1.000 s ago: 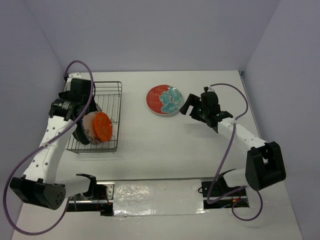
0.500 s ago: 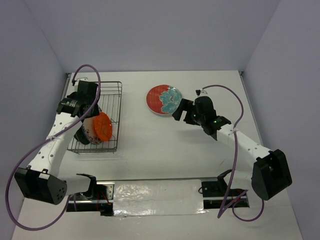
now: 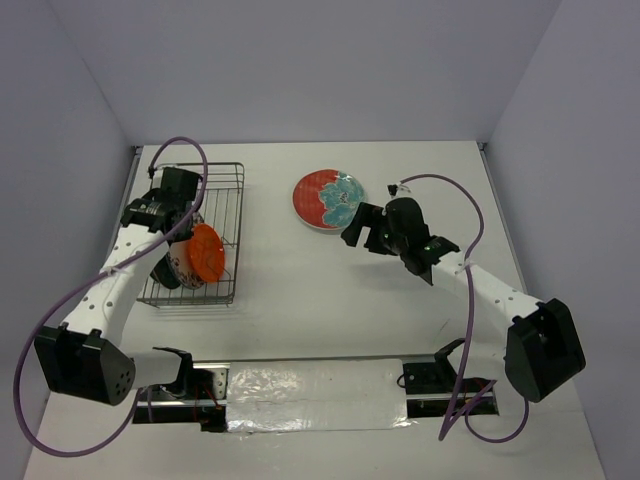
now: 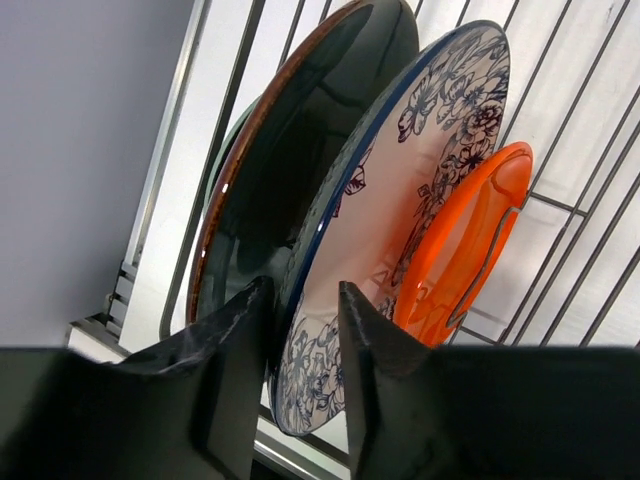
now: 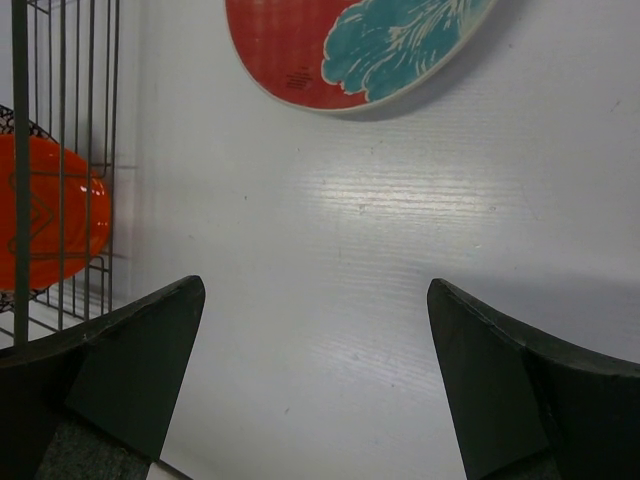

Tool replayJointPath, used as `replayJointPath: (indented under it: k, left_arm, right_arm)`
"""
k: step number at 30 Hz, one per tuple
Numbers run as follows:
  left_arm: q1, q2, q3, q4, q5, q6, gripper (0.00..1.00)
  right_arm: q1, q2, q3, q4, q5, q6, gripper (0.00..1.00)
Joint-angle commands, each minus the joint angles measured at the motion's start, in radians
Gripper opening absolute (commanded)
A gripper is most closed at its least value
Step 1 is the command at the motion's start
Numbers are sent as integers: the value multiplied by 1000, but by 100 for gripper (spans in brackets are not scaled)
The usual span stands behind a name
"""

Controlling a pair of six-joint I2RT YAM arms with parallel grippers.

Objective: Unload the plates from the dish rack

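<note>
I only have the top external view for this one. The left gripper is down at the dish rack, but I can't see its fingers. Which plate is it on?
Observer: In the left wrist view the left gripper straddles the rim of the white-and-blue plate, one finger each side; a firm pinch I cannot confirm.
Operator: What flanks that plate?
Observer: In that view, a dark plate with a reddish-brown rim on its left, the small orange plate on its right.
Operator: Anything in the right gripper?
Observer: No. The right gripper is wide open over bare table, the red plate beyond its fingertips.
</note>
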Motion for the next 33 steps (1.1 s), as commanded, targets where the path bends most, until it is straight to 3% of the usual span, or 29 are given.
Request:
replayJointPath:
  k: [1,6,14,20,33]
  left_arm:
    - [-4,-13,9,43,34,8,39]
    - [-18,-30,51,25,45,5,25]
    - [-103,-18,86,-21,-16,-35,22]
    - [-122,-3,121,-47,-78,-18,0]
    - [-151,49,362,-188,-191,54,0]
  right_arm:
    - [14,-35,-12,39,14,13,100]
    - [15,-49,-26,44,14,22,100]
    - [21,-63,-33,42,14,31,100]
    - [24,-74,-52,51,14,45,100]
    - [30,-97,-55,48,1,59,100]
